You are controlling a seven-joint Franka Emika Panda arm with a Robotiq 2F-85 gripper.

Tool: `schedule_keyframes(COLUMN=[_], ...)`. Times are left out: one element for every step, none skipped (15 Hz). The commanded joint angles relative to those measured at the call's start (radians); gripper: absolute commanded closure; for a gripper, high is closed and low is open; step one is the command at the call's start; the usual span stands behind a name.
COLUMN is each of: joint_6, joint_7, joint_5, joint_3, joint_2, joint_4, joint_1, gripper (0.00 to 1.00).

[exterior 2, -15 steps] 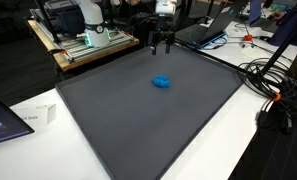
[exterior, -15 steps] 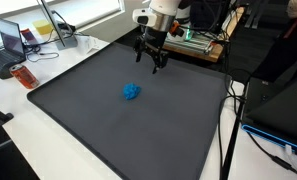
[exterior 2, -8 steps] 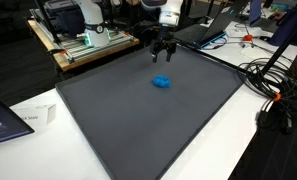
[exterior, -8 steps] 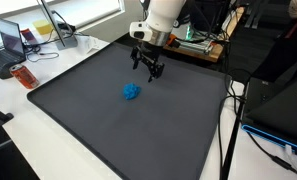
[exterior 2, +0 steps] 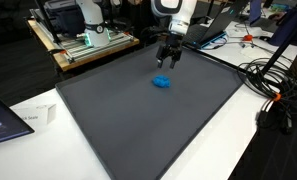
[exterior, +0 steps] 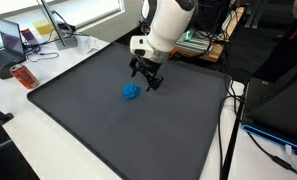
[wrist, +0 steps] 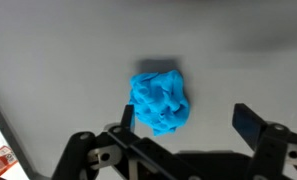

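A crumpled blue cloth (exterior: 132, 92) lies on the dark grey mat (exterior: 108, 130); it also shows in the other exterior view (exterior 2: 163, 82) and in the wrist view (wrist: 160, 101). My gripper (exterior: 145, 82) hangs open and empty just above and beside the cloth, also seen in an exterior view (exterior 2: 169, 62). In the wrist view the open fingers (wrist: 187, 120) frame the cloth's lower edge, with one finger next to it and the other apart.
A wooden bench with equipment (exterior 2: 83, 40) stands behind the mat. Laptops and cables (exterior: 13, 45) sit on the white table at one side, an orange object (exterior: 24, 76) near the mat's edge. Cables (exterior 2: 273, 85) lie beside the mat.
My arm has swung forward and down from the mat's far edge toward the blue cloth. The gripper stays open. The cloth has not moved.
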Motion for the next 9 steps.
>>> schedule_keyframes(joint_6=[-0.099,-0.126,-0.157,-0.189,-0.218,-0.251,-0.282,-0.311,-0.339], joint_7=[-0.029,-0.04,-0.057,-0.071,-0.087,-0.11,-0.137,-0.157,-0.184], joint_5=[0.034,0.04,0.053,0.058,0.061,0.064,0.079,0.09,0.108], joint_3=[-0.008,-0.007,-0.003,-0.004,-0.004,-0.005,-0.001,-0.002,0.0], joint_2=[0.075,0.088,0.101,0.114,0.128,0.144,0.159,0.174,0.19], joint_4=[0.117,0.145,0.173,0.203,0.232,0.266,0.297,0.326,0.355], joint_1=[0.035,0.039,0.041,0.046,0.05,0.053,0.05,0.051,0.05], gripper=[0.0,0.0,0.0,0.0,0.0,0.0,0.0,0.0,0.0])
